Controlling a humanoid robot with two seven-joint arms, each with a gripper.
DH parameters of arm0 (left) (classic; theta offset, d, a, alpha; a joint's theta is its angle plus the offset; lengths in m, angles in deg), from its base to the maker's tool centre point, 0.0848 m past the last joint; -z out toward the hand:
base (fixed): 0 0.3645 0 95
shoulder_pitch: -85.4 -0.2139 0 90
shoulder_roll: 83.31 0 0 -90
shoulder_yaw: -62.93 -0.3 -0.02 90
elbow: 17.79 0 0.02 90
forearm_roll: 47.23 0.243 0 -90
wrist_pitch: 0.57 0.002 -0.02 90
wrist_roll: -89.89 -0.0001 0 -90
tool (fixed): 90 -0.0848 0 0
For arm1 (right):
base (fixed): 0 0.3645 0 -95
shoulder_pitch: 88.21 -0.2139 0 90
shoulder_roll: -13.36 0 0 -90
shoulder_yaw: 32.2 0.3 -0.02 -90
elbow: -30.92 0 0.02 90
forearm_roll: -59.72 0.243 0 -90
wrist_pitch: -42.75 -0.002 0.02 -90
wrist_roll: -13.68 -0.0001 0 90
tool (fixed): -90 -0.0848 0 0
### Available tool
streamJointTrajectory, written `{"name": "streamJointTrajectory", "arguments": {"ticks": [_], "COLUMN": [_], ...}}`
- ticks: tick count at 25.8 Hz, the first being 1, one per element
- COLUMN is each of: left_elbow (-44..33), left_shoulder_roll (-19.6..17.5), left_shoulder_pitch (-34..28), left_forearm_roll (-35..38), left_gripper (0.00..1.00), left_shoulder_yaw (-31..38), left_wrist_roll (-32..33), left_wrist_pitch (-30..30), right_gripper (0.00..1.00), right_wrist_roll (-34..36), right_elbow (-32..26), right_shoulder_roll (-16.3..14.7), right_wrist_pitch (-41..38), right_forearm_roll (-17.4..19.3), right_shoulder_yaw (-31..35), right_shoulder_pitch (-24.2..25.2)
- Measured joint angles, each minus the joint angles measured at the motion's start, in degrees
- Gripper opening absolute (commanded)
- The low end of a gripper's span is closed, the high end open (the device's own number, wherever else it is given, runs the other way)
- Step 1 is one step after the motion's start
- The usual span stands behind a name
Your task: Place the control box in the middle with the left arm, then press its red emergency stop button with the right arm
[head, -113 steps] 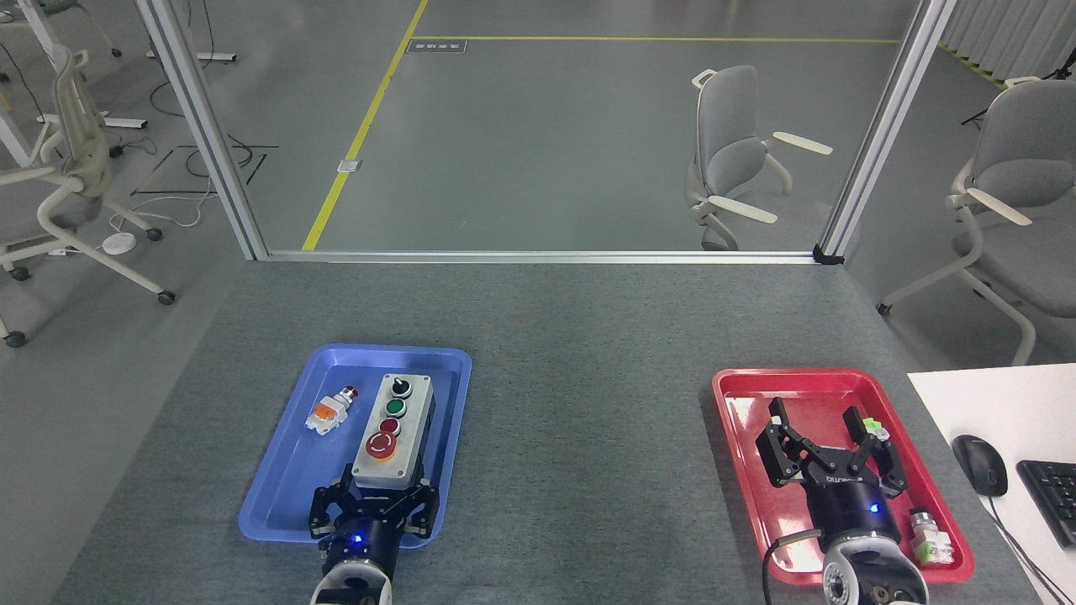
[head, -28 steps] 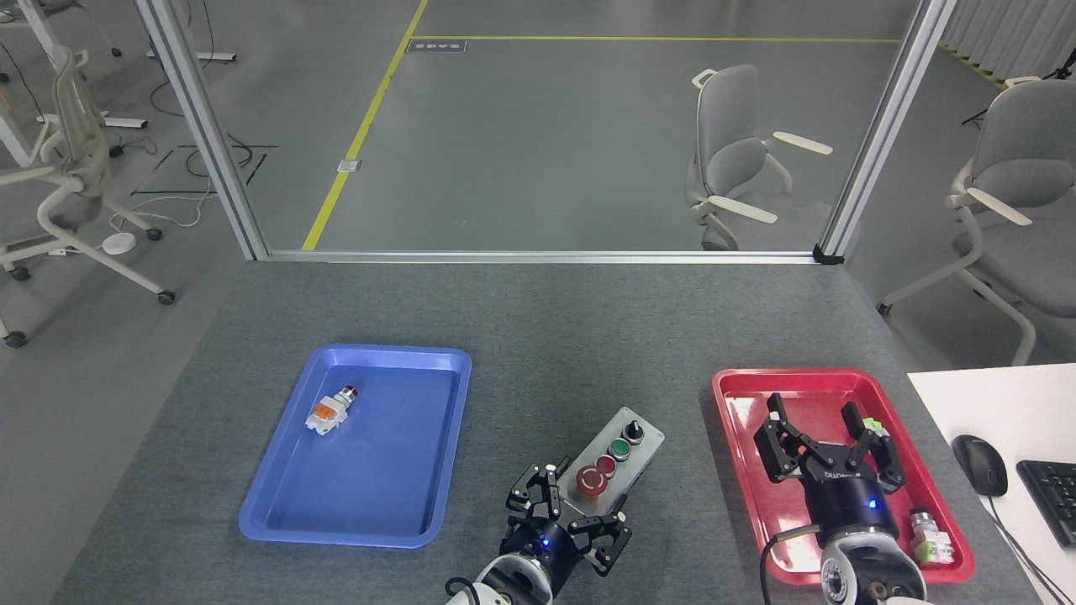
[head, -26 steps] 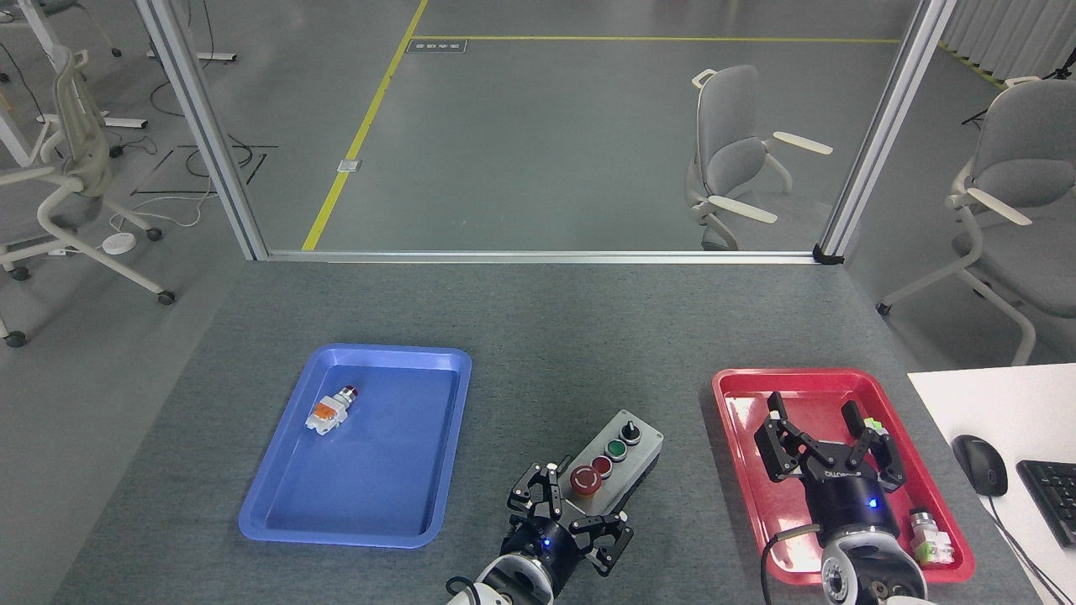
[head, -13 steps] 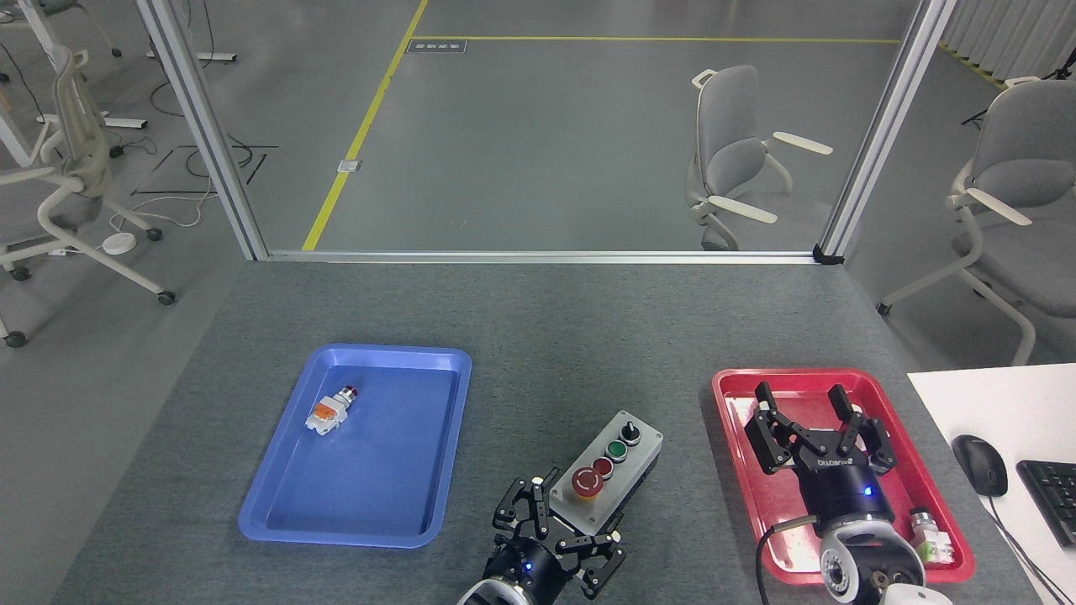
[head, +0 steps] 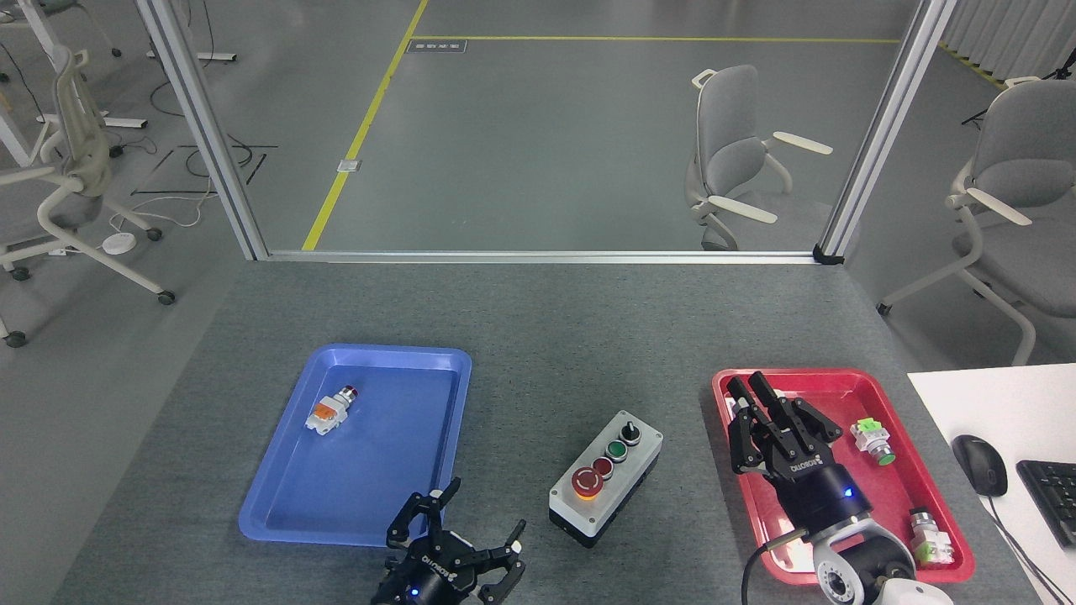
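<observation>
The control box [head: 605,479] stands on the grey table mat between the two trays, turned diagonally. Its big red button [head: 586,481] is at the near-left end, and the small red button, green button and black knob run away to the far right. My left gripper [head: 462,517] is at the near edge, left of the box and apart from it, open and holding nothing. My right gripper [head: 761,402] hovers over the left part of the red tray [head: 841,380], right of the box. Its fingers are drawn together, point toward the far left, and hold nothing.
A blue tray [head: 286,521] at the left holds a loose push-button part [head: 332,410]. The red tray holds a green push-button part [head: 870,439] and another part [head: 929,538]. A white desk with a mouse [head: 979,462] and a keyboard [head: 1051,500] adjoins at the right.
My left gripper carried the box from the blue tray to the middle, let go and drew back to the near left. My right gripper shifted left and closed its fingers, uncovering the green part.
</observation>
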Motion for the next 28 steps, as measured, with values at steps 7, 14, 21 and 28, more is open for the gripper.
{"name": "streamJointTrajectory", "arguments": {"ticks": [7, 14, 21, 28], "left_elbow": [-7.24, -6.37, 0.57, 3.57], "left_shoulder_roll": [-0.68, 0.47, 0.69, 0.45], "left_shoulder_pitch": [-4.88, 0.10, 8.08, 10.21], "left_forearm_roll": [-0.08, -3.55, -5.72, -10.81], "left_gripper": [0.99, 0.99, 0.99, 0.99], "left_shoulder_yaw": [18.78, 27.94, 29.00, 29.09], "left_wrist_roll": [0.09, 0.87, 0.57, 0.00], "left_wrist_pitch": [-9.39, -8.23, -0.10, 1.17], "right_gripper": [0.00, 0.00, 0.00, 0.00], "right_wrist_roll": [2.19, 2.47, 2.19, 1.75], "right_elbow": [1.99, 11.05, 14.11, 17.97], "right_shoulder_roll": [0.00, 0.55, 0.70, 0.37], "right_wrist_pitch": [-9.61, -11.24, -11.45, -11.45], "right_forearm_roll": [-1.44, -3.06, -3.25, -4.17], "right_shoulder_yaw": [-1.23, -7.98, -13.83, -17.31], "right_shoulder_pitch": [-0.21, -4.55, -7.31, -7.52]}}
